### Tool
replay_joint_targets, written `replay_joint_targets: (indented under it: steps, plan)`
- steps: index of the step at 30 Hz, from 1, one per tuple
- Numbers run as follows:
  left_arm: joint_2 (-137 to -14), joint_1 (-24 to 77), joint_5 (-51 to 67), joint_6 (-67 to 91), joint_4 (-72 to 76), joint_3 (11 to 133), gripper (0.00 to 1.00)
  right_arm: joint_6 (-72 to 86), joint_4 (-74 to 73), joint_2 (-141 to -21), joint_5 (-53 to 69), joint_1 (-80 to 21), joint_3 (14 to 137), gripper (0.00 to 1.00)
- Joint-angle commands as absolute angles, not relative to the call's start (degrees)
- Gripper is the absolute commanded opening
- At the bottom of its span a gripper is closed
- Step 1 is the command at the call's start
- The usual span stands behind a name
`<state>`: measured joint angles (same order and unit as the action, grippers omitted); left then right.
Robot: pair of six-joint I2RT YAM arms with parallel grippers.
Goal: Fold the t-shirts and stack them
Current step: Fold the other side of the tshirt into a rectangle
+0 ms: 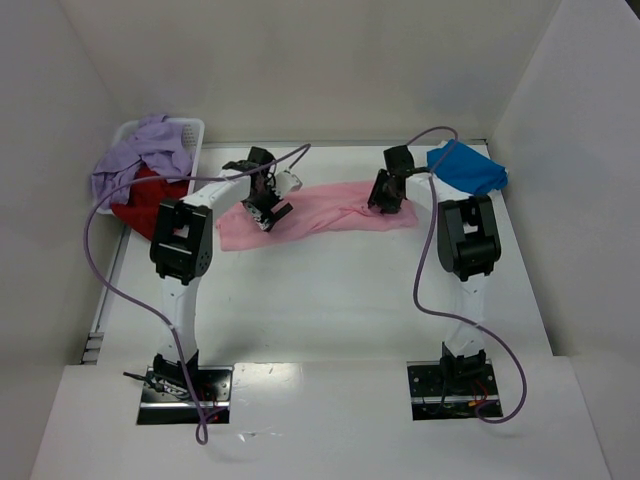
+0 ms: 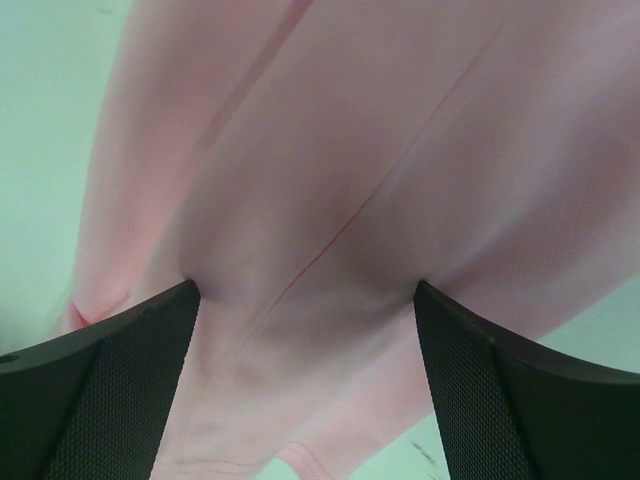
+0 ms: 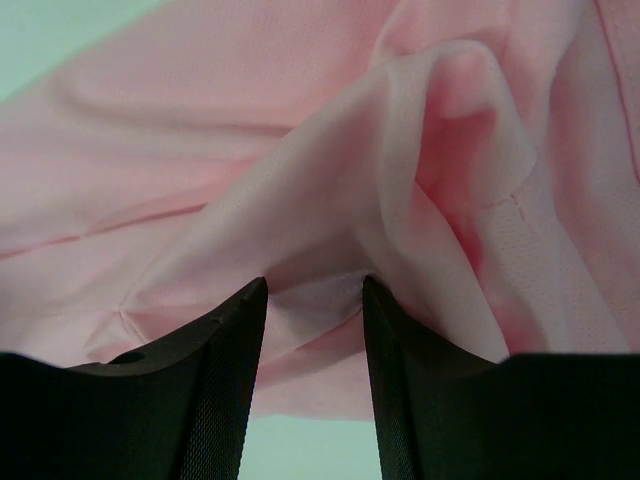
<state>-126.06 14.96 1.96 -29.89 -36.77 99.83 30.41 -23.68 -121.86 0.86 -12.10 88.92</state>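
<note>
The light pink t-shirt (image 1: 325, 208) lies spread in a long band across the back middle of the table. My left gripper (image 1: 268, 212) sits on its left part. Its jaws are wide open and the fingertips (image 2: 150, 330) press on flat pink cloth (image 2: 330, 200). My right gripper (image 1: 385, 197) is on the shirt's right part, its jaws drawn close on a raised fold of pink cloth (image 3: 320, 290) that touches both fingers. The bright blue t-shirt (image 1: 467, 168) lies folded at the back right. The lavender t-shirt (image 1: 145, 155) and the red t-shirt (image 1: 150, 205) are heaped at the back left.
A white perforated basket (image 1: 192, 128) stands at the back left corner under the lavender and red shirts. White walls close in the table on the left, back and right. Purple cables loop from both arms.
</note>
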Motion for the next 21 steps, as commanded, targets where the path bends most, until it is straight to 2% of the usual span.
replay_joint_targets:
  steps: [1, 6, 15, 21]
  plan:
    - [-122.5, 19.0, 3.8, -28.0, -47.3, 97.0, 0.96, 30.4, -24.0, -124.3, -0.3, -11.8, 93.3, 0.49]
    - [-121.9, 20.0, 6.2, -21.7, -50.9, 94.2, 0.96, 29.9, -24.0, -126.5, -0.3, -11.8, 96.0, 0.49]
    - [-117.9, 31.7, 13.8, -10.3, -54.3, 88.4, 0.93, 28.7, -24.6, -131.1, 0.3, -13.5, 101.8, 0.49]
    - [-109.3, 35.8, 18.4, 6.0, -46.1, 75.9, 0.93, 29.3, -25.7, -133.6, 0.8, -16.5, 104.8, 0.49]
